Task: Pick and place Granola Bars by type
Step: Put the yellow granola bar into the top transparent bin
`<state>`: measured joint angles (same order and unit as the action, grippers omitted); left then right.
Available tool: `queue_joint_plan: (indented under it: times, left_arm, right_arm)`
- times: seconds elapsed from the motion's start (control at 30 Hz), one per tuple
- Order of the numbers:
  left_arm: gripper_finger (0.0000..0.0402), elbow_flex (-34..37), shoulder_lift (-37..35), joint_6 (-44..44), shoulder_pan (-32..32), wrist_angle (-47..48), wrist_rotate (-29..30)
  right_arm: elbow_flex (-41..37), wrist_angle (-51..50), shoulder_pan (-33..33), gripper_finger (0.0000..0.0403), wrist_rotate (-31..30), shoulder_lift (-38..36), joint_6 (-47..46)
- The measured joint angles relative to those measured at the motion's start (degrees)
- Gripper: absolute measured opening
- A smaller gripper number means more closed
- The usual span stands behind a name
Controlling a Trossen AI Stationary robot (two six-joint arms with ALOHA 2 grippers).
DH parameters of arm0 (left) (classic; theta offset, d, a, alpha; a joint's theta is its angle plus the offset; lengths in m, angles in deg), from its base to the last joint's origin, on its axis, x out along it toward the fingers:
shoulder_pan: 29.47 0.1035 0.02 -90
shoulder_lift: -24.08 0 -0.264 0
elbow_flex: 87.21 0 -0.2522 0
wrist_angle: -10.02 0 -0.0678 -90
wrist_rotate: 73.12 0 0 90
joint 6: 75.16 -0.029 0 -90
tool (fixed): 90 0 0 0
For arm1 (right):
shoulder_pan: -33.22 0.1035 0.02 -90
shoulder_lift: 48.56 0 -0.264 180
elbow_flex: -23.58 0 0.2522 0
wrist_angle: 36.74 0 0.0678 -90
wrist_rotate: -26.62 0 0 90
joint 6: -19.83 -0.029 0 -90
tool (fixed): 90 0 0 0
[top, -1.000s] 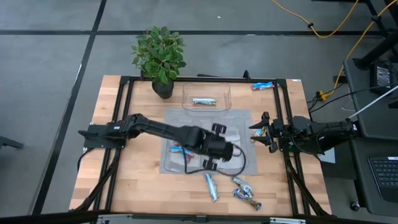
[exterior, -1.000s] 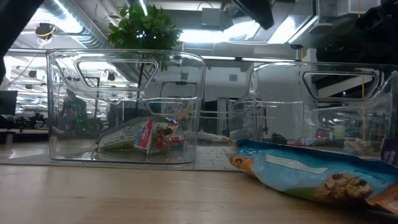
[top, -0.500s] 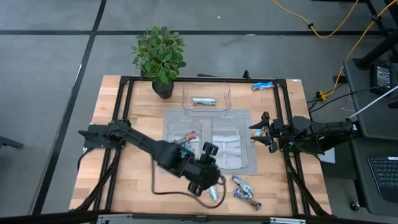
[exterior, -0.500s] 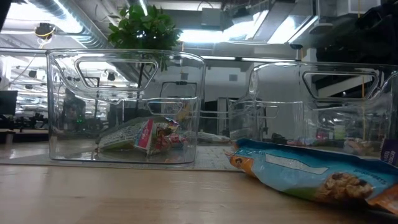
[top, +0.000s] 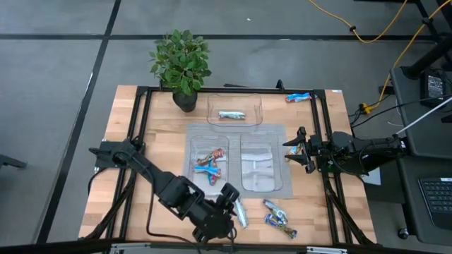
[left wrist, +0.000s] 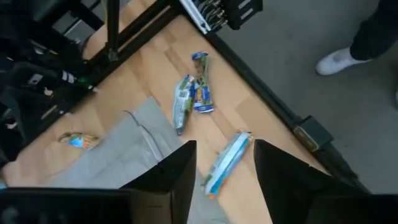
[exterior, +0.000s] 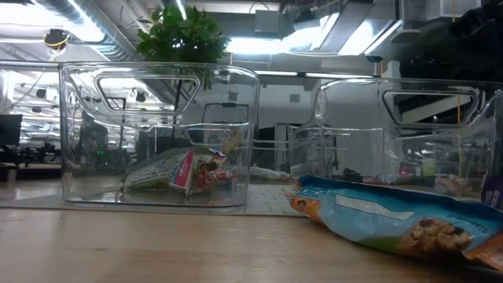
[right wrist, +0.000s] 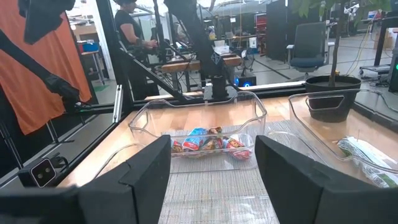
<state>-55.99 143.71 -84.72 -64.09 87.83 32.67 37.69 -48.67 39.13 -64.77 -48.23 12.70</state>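
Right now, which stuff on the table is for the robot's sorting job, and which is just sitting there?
For the job:
- granola bars: pale bar below the left gripper, loose pair, blue bars in a tray
- clear trays
- left gripper, open

Just there:
- potted plant
- grey mat
- right gripper, waiting at the table's right edge

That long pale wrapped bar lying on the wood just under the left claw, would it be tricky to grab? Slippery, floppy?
Probably a bit slippery: the pale bar has a shiny wrapper. It lies flat on the table, so it likely won't roll. It looks thin and light, so it might slide if the open left pincer nudges it. How stiff it is cannot be told.
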Motion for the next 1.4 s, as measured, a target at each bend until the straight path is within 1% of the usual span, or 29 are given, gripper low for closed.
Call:
queue_joint_plan:
  times: [0.2, 0.33, 0.47, 0.7, 1.03, 1.4]
  left_arm:
    - [0.0195, 0.0, 0.2, 2.91, -0.28, -0.06, 0.79]
    - [0.0216, 0.0, 1.71, 2.55, 0.67, -0.26, 0.98]
    - [0.0227, 0.0, 3.72, 1.51, 2.06, -0.5, 1.06]
    - [0.0229, 0.0, 7.5, -1.26, 4.42, -0.52, 0.49]
    - [0.0221, 0.02, 13.29, -6.98, 6.1, -1.36, -5.15]
    - [0.022, 0.04, 19.62, -12.49, 6.99, -2.89, -7.23]
  right_arm:
    - [0.01, 0.0, -0.01, 0.0236, 0.0, 0.0, -0.05]
    - [0.01, 0.0, 0.0, 0.0236, 0.0, 0.0, 0.01]
    - [0.01, 0.0, -0.02, 0.0236, 0.0, 0.0, 0.02]
    - [0.01, 0.0, 0.01, 0.0236, 0.0, 0.0, -0.05]
    - [0.01, 0.0, 0.0, 0.0236, 0.0, 0.02, -0.05]
    - [0.01, 0.0, 0.01, 0.0236, 0.0, 0.02, -0.03]
